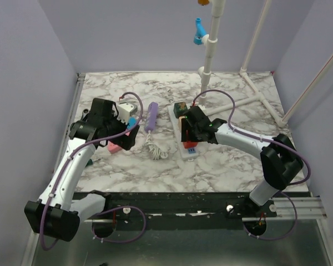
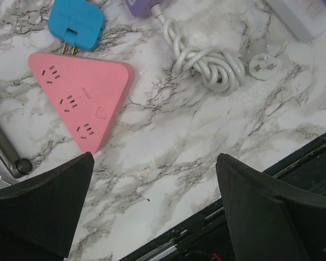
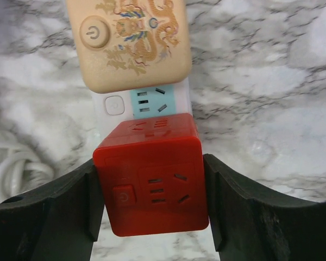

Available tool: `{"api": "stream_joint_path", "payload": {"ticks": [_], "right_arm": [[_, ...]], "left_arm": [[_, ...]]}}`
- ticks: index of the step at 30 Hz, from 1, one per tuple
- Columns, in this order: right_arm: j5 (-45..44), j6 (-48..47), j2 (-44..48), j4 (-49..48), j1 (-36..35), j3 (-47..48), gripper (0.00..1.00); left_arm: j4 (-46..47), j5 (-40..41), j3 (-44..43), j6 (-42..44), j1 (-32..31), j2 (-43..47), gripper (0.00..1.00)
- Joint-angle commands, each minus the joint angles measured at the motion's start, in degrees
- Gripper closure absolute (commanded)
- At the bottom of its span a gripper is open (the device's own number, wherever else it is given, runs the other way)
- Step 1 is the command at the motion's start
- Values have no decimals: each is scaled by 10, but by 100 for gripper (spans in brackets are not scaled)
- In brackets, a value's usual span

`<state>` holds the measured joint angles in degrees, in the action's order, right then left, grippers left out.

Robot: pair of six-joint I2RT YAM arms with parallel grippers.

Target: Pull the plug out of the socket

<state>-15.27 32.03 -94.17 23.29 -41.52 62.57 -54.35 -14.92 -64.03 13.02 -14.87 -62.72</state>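
Right hand: my right hand (image 3: 150, 209) pinched the red cube plug (image 3: 152, 163), one finger flat on each side of it as far as my wrist view showed.
Plug: it sat pushed into the socket (image 3: 113, 106), with no gap that I could see beneath it.
Socket: the long white strip lay around the middle of the bench (image 1: 233, 160), running from the far edge towards the near edge. The plug was near its near end.
Neighbour: a beige cube with a dragon print (image 3: 133, 43) occupied the strip further along. One blue outlet (image 3: 152, 101) lay bare between it and the plug.
Left hand: my left hand (image 2: 155, 204) was spread wide and held nothing. It hung over the bench's left side above a pink triangular strip (image 2: 79, 100), with a blue adapter (image 2: 76, 22) and a coiled white cord (image 2: 206, 60) nearby.
Risk, strip lifting: nothing pinned the socket down, so I judged a straight pull could raise the whole strip with the plug.
Risk, slip: the plug's sides looked smooth, so my fingers might slide off if the pins held tight.
Risk, tilt: an angled pull could jam the pins or rock the plug into the beige cube.
Remedy: I judged my left hand was too far away to brace the strip.
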Motion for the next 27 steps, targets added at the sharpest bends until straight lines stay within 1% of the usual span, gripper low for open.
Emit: {"api": "stream_joint_path", "payload": {"ticks": [1,3,6,10,13,16,19,21,24,27], "right_arm": [[123,79,42,18,-7,55,96],[130,98,59,21,-7,73,98],[132,119,77,27,-7,90,99],[163,159,96,1,-7,77,99],[203,208,120,-72,-7,32,99],[241,257,140,-176,-7,-22,99],[265,291,133,-247,-9,-52,99],[258,293,124,-256,-22,-54,99],[232,280,112,-248,-49,-48,99],[198,278,103,-250,-72,-48,99]], "left_arm": [[11,-41,-24,-63,26,3,2],[6,-55,-36,-76,32,-1,1],[18,-72,-31,-83,33,8,1],[18,-124,-16,-90,33,21,2],[20,-161,-3,-97,33,40,2],[19,-192,1,-112,33,52,2],[9,-239,2,-120,33,42,1],[22,-260,18,-123,31,34,2],[37,-268,39,-128,16,18,2],[49,-258,55,-153,-7,3,2]]}}
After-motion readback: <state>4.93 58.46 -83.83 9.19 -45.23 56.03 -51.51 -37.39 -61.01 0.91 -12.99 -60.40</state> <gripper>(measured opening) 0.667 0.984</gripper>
